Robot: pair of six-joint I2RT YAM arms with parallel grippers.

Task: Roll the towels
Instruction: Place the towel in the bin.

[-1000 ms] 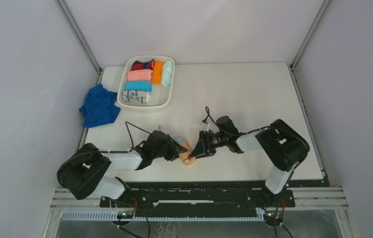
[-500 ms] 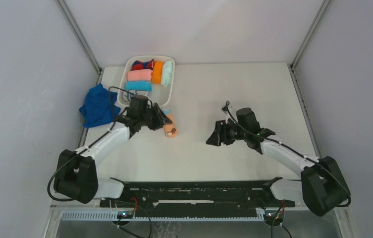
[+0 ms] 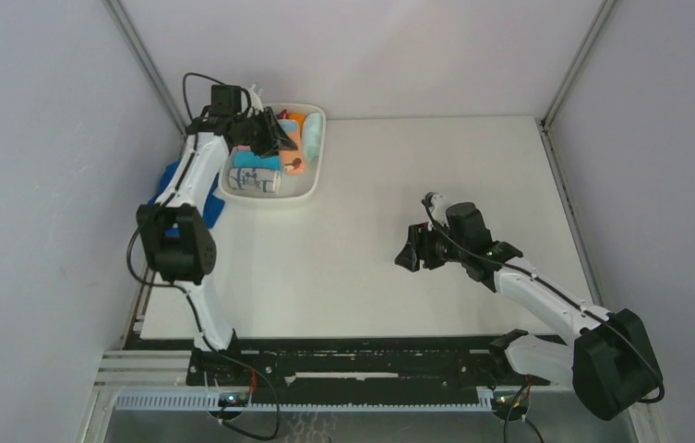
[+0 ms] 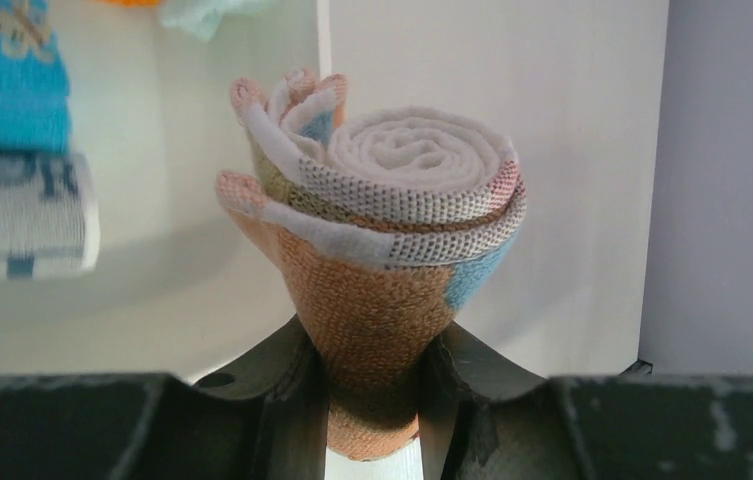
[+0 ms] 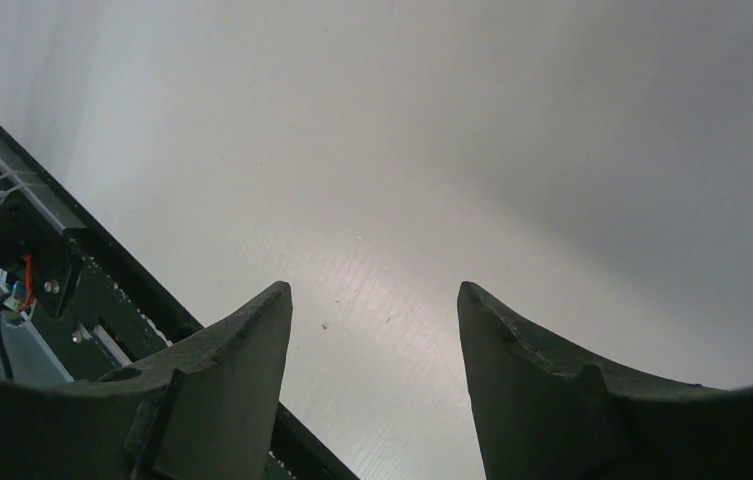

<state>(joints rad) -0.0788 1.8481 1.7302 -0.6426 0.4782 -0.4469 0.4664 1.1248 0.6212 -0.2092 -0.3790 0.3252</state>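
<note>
Top external view: a white tabletop [image 3: 436,175] with both arms bolted at its near edge. The left arm reaches to the far-left corner and the right arm lies low over the right half.
Tray: a white tray [image 3: 311,189] sits in the far-left corner and already holds a light-blue roll [image 4: 7,80] and a white printed roll [image 4: 17,215].
Royal-blue terry towel [image 3: 166,180]: lies crumpled and unrolled at the left edge, beside the tray and partly behind the left arm.
Peach-orange spotted towel [image 4: 382,220]: rolled tight and held above the tray.
Left gripper [image 4: 372,375]: narrow, pinching the roll around its middle. The roll's long axis runs crosswise to the jaws.
Right gripper [image 5: 374,330]: wide apart and empty over bare tabletop.
Next move, judged: lower the roll onto the bare tray floor just right of the printed roll. The tray's right wall is close. The blue towel lies nearer the left arm.
</note>
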